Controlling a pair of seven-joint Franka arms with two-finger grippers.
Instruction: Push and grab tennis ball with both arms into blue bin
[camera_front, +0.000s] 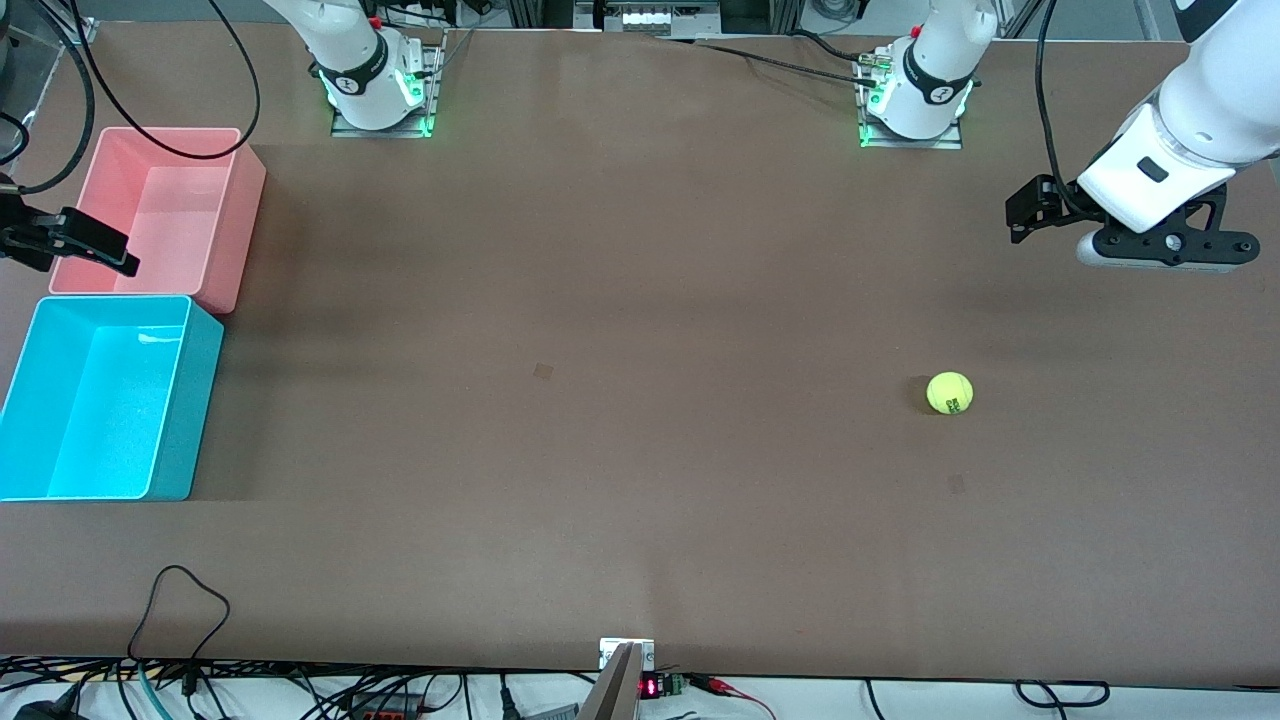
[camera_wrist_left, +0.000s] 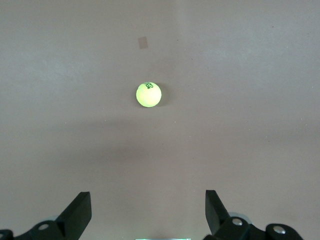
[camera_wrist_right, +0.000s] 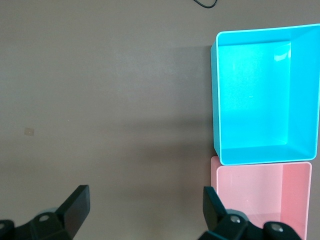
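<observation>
- The tennis ball (camera_front: 949, 392) is seen resting on the brown table (camera_front: 600, 350), toward the left arm's end, well apart from the blue bin (camera_front: 160, 470).
- The left gripper (camera_wrist_left: 148, 215) is held above the table with fingers spread.
- The right gripper (camera_wrist_right: 145, 212) is held beside the pink bin (camera_front: 235, 225), fingers spread, nothing gripped.

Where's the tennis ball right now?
The tennis ball lies alone on the table toward the left arm's end, apart from the blue bin.
</observation>
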